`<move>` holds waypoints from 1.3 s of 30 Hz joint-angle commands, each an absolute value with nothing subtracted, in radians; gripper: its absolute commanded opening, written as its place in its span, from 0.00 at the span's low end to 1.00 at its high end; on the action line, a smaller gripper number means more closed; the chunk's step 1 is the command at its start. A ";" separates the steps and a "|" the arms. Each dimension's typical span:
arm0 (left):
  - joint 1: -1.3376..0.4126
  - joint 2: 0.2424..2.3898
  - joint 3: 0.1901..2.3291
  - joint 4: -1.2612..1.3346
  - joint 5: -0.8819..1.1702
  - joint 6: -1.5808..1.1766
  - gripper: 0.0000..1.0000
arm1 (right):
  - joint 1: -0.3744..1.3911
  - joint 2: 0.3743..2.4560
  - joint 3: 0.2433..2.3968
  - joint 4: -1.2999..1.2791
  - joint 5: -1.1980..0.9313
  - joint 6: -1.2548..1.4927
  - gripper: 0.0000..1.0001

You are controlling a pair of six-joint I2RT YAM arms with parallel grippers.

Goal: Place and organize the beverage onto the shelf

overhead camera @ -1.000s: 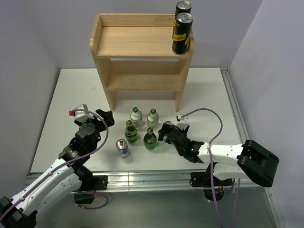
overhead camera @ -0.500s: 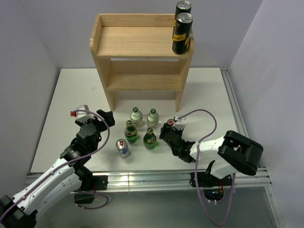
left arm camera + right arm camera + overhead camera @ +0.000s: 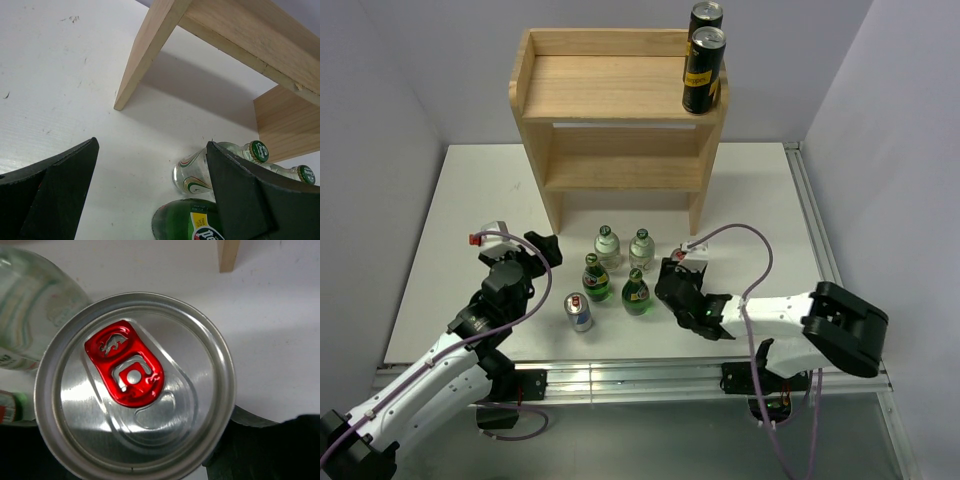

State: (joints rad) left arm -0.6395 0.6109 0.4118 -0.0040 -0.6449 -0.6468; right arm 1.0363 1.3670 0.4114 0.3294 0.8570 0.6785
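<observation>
The shelf (image 3: 616, 85) stands at the far side of the table (image 3: 470, 200). Two black cans (image 3: 703, 72) are upright, one behind the other, at the right end of its top tier. In front of the shelf, between its two legs, two clear bottles (image 3: 607, 245) stand side by side nearest to it. Two green bottles (image 3: 595, 278) come just after them, and a loose can (image 3: 579, 311) stands farthest from the shelf, at the left of the group. The right gripper (image 3: 676, 272) is in front of the shelf's right leg, just right of the green bottles, with its jaws closed on a silver can (image 3: 134, 400) with a red tab. Its wrist view looks straight down on the upright lid, a clear bottle close beside it. Whether this can rests on the table or is lifted cannot be told. The left gripper (image 3: 150, 147) hovers in front of the shelf's left leg, left of the bottles, with its jaws wide and nothing between them.
</observation>
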 commanded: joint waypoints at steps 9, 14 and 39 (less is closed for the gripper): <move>-0.643 0.589 0.414 0.020 -0.649 -0.630 0.97 | 1.069 1.086 0.770 0.018 1.049 0.445 0.00; -0.643 0.586 0.417 0.015 -0.640 -0.632 0.98 | 1.023 1.126 0.934 0.084 0.985 0.243 0.00; -0.644 0.572 0.417 0.006 -0.638 -0.620 0.98 | 0.584 1.578 1.388 0.107 0.650 0.140 0.00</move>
State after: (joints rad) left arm -0.6395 0.5781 0.4118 -0.0090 -0.6418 -0.6392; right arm 0.6075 1.5665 1.2881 0.0208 0.6613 0.1791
